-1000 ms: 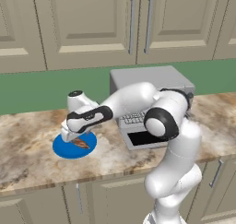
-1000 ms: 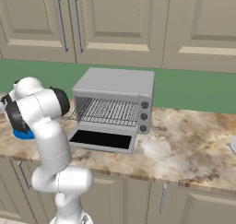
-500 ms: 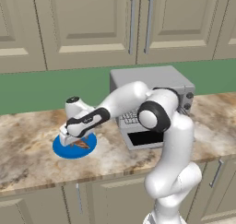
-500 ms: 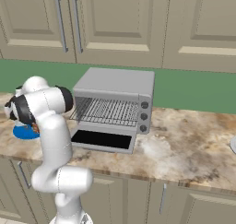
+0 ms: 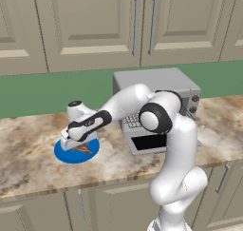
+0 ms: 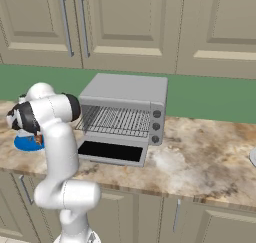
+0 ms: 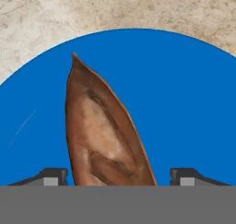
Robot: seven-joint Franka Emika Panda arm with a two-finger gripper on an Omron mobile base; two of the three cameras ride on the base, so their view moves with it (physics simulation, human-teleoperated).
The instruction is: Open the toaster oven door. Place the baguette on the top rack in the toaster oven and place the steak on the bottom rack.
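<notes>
The baguette [image 7: 106, 135], brown with a pointed end, lies on a blue plate [image 7: 189, 98] left of the toaster oven [image 5: 156, 82]. My gripper [image 7: 120, 176] reaches straight down over it, one fingertip on each side of the loaf with small gaps, so it is open. From the left base view the gripper [image 5: 76, 142] sits low on the plate [image 5: 61, 155]. The toaster oven door [image 6: 112, 152] lies folded down flat. Silver wire racks [image 6: 117, 119] show inside; I cannot separate the top rack from the bottom rack. The steak is hidden.
The marble counter [image 6: 200, 162] runs to the right of the oven. Closed upper cabinets [image 5: 95, 25] hang above a green wall strip. My own arm [image 5: 156, 116] arches across the front of the oven. The counter's front edge lies just beyond the plate.
The hand has stayed low over the baguette, and the arm has barely moved. The oven and door have not moved.
</notes>
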